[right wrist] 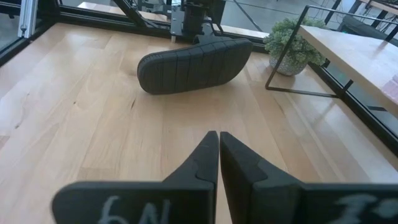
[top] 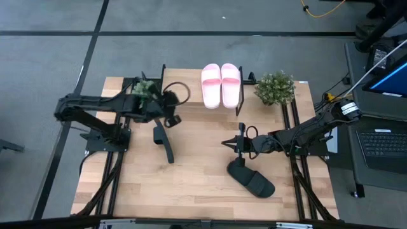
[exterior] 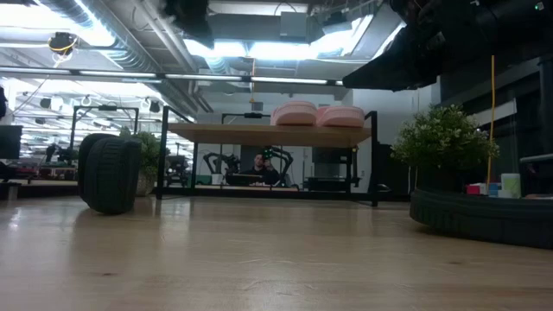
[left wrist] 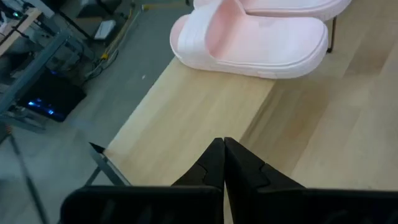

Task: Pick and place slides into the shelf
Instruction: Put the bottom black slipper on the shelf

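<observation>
We see the two pink slides side by side on the plank top of the shelf, which stands along the table's far edge, toward the right end of the plank. One black slide stands on its edge on the table in front of the shelf's left part, its ribbed sole showing in the right wrist view. The other black slide lies flat on the table toward the near right. The left gripper hangs over the shelf's front edge, left of the pink pair; its fingers are pressed together with nothing between them, and the nearer pink slide lies just beyond them on the plank. The standing black slide sits near this gripper, on the table on its near side, apart from it. The right gripper is above the middle of the table, its fingers also pressed together and holding nothing. The flat black slide lies near it on the near side, not touching, and the standing black slide is well apart on its left. A small potted plant stands on the table beyond the right end of the shelf, and another plant beyond the left end. In the low view the pink pair shows on the plank, and a person sits in the room beyond the table.
</observation>
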`<state>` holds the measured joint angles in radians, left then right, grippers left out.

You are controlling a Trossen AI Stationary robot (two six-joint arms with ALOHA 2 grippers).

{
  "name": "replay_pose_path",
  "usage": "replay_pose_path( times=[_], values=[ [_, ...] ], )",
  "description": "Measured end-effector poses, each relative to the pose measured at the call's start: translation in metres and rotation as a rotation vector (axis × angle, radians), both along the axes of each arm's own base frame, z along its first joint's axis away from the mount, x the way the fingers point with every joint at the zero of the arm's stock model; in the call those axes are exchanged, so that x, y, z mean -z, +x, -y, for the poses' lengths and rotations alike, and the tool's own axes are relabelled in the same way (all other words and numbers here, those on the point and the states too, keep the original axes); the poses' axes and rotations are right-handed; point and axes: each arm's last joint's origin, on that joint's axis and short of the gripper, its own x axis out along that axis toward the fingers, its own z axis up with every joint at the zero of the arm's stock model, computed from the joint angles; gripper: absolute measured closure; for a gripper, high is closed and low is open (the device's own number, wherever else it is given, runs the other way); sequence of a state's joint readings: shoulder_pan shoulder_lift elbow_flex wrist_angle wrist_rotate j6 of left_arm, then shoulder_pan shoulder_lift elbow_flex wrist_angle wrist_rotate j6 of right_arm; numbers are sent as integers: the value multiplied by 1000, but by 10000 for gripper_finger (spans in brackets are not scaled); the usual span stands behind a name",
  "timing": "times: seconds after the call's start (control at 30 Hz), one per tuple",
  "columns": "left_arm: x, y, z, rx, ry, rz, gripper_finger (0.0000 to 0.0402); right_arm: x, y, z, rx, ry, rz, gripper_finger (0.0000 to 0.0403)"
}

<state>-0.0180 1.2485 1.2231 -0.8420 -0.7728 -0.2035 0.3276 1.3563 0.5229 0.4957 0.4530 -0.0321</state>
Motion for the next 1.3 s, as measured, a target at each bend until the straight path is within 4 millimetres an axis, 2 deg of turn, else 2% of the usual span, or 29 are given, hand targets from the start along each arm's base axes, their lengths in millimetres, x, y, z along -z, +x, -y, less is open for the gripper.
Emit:
replay_pose_path(
  times=[0.27, 0.47, 0.63, 1.03, 1.3],
  values=[
    [43, -39, 9, 73, 3, 217, 401, 0, 0, 0, 0, 0, -1, 384],
    [68, -60, 18, 227, -7, 340, 401, 0, 0, 0, -1, -2, -1, 384],
    [88, -76, 21, 272, -20, 430, 401, 0, 0, 0, -1, -2, -1, 384],
    [115, -82, 30, 577, -79, 587, 401, 0, 0, 0, -16, -52, -7, 384],
    [125, -83, 31, 623, -94, 571, 401, 0, 0, 0, -13, -42, -5, 384]
  ],
)
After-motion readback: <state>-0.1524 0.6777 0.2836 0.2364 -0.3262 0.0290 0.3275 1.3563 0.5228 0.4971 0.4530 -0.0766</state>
